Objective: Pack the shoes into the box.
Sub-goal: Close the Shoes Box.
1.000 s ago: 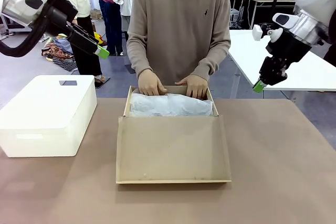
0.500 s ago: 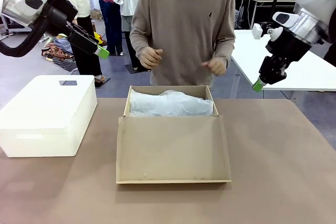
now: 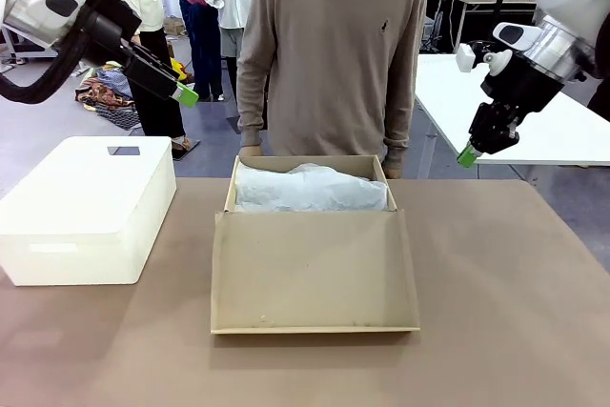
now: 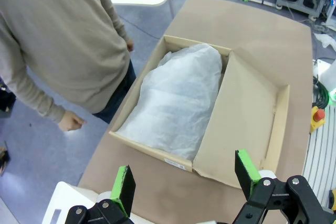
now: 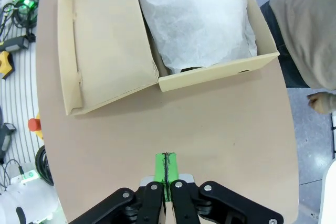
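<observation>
**Shoebox lies open with its tissue mounded; both claws hang high and empty**

At the far left, a white rectangular plastic bin [image 3: 86,207] sits on the brown tabletop [image 3: 496,312], well apart from the work. Above it the left claw [image 3: 181,92] hangs in the air, its green-padded fingers [image 4: 123,187] spread wide and released, with nothing between them.

In the middle stands the plain brown cardboard shoebox [image 3: 315,274]. Its hinged flap lid lies folded out flat toward the near side. Crumpled white tissue paper [image 3: 310,190] fills the tray and bulges a little above the rim.

The glossy black leather shoes are probably under that paper. The right wrist view gives only a dark sliver [image 5: 182,70] at the tissue's edge, and I cannot tell whether that is leather or shadow. The person in a beige sweater stands at the far side, one hand [image 4: 71,121] hanging clear of the box.

To the right, the right claw [image 3: 467,154] hovers high, its pads clenched together on nothing.

The cardboard looks light, thin and stiff, so the flap should swing easily on its crease. The best hold is likely the upturned lip along its near free edge, pinched mid-span so it does not twist. The tissue is soft and springy, and it may catch under the closing lid. If a shoe needs moving, the polished leather is likely slippery and easily scuffed. The heel collar seems a firmer hold than the smooth toe.
</observation>
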Available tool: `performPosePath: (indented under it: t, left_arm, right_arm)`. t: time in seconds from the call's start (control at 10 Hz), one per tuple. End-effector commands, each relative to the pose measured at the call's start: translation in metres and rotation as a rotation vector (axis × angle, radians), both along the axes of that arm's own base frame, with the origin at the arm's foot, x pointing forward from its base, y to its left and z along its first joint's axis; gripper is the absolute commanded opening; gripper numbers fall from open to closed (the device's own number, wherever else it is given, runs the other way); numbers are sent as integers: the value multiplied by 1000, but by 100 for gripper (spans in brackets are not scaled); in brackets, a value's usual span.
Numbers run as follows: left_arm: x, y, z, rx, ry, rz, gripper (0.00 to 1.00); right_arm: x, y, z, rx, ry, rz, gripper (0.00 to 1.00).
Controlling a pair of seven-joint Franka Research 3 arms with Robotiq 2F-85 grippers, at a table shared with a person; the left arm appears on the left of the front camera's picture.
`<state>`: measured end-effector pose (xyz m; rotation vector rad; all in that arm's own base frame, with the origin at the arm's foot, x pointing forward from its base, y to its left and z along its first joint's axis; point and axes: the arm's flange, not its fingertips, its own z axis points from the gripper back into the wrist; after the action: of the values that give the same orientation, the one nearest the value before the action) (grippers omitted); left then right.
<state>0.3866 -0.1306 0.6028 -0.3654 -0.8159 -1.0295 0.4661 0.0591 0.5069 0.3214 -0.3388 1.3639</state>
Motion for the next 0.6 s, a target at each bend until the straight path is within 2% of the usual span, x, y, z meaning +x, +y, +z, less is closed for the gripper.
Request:
performPosePath:
  t: [0.0, 0.5]
  left_arm:
    - [0, 2, -3, -14, -9, -23, 100]
    - [0, 2, -3, -14, -9, -23, 100]
  right_arm:
    - [1, -4, -7, 27, -29, 87, 0]
    - [7, -12, -49, 110, -124, 338, 0]
